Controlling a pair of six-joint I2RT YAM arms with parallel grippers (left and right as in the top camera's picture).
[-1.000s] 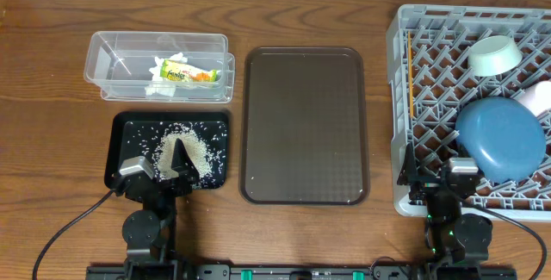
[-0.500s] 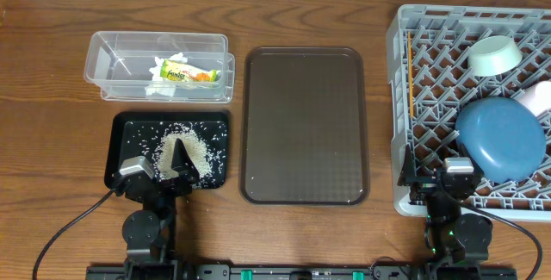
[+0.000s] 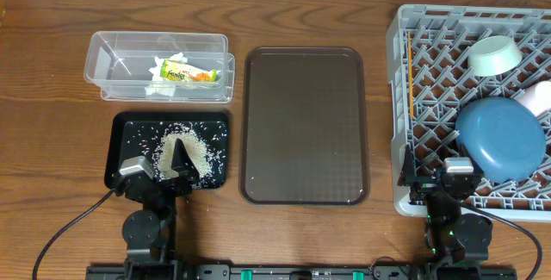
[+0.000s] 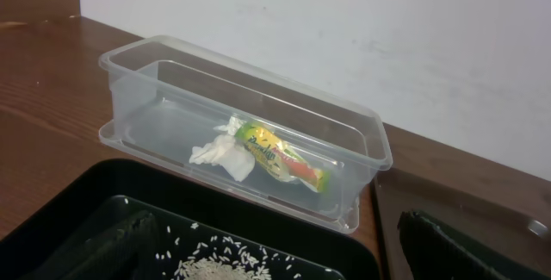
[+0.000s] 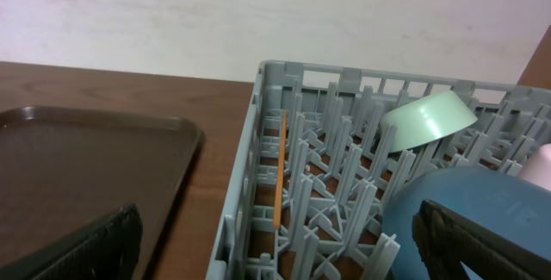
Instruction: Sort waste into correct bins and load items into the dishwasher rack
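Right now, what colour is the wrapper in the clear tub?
Yellow-green wrapper, orange-red at one end; left wrist view shows it best.

Overhead looks straight down on the whole table (image 3: 52, 142); wrist views sit low, close, facing the wall (image 4: 344, 21): left shares the clear tub (image 4: 198, 86), right the dishwasher rack (image 5: 245, 194).

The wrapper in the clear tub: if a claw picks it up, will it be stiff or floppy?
The wrapper looks like thin glossy film, so it is probably light and floppy. Its shiny surface may slip when gripped. It lies against the tissue in the tub, so the tissue might drag along.
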